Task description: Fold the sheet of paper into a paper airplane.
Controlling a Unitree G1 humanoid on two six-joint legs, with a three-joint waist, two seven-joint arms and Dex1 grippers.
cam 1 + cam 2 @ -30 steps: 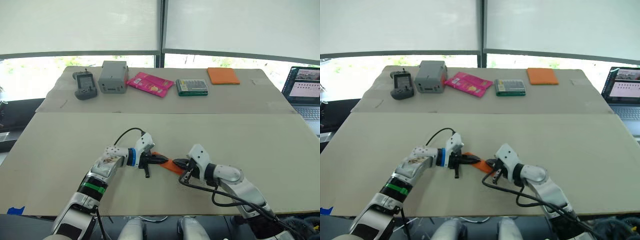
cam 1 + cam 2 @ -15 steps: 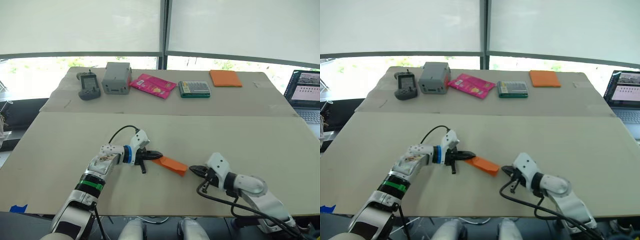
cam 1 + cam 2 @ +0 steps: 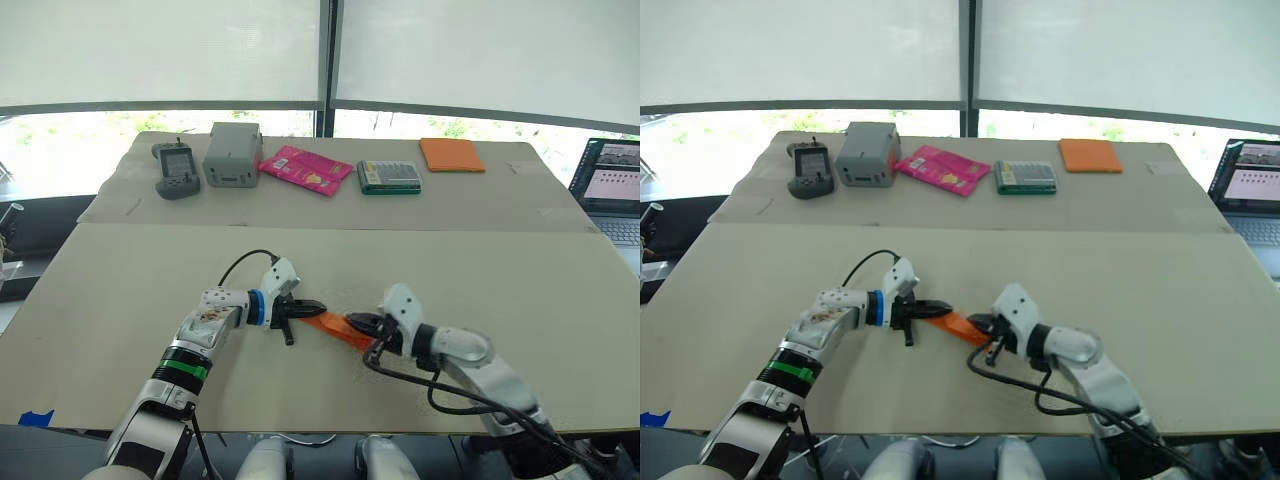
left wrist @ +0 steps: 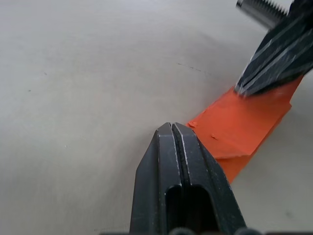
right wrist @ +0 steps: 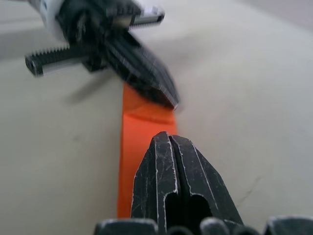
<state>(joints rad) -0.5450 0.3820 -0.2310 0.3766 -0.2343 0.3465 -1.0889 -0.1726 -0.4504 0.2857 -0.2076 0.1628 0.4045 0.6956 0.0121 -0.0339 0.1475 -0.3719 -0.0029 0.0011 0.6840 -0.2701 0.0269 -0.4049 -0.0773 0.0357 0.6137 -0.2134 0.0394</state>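
The sheet of paper point(image 3: 334, 324) is a narrow bright orange folded strip lying flat on the beige table point(image 3: 500, 270), near its front edge. My left gripper point(image 3: 314, 307) is shut, and its tip rests on the strip's left end. The right gripper point(image 3: 356, 321) is shut too, with its tip just above the strip's right part. In the left wrist view my shut fingers point(image 4: 172, 147) meet the paper point(image 4: 244, 127) at its corner, and the other gripper point(image 4: 274, 63) hovers over its farther part. Seen from the right wrist, the paper point(image 5: 142, 122) runs from my fingertips point(image 5: 167, 147) to the left gripper point(image 5: 142, 68).
Along the far table stand a grey handheld device point(image 3: 175, 168), a grey box point(image 3: 232, 153), a pink packet point(image 3: 305, 167), a green box point(image 3: 388, 176) and an orange pad point(image 3: 451, 154). A laptop point(image 3: 610, 185) sits at the right edge. Blue tape point(image 3: 30, 418) marks the front left corner.
Half a second ago the right gripper was off the paper, to its right; it has come back left over the strip. The left gripper has stayed at the strip's left end.
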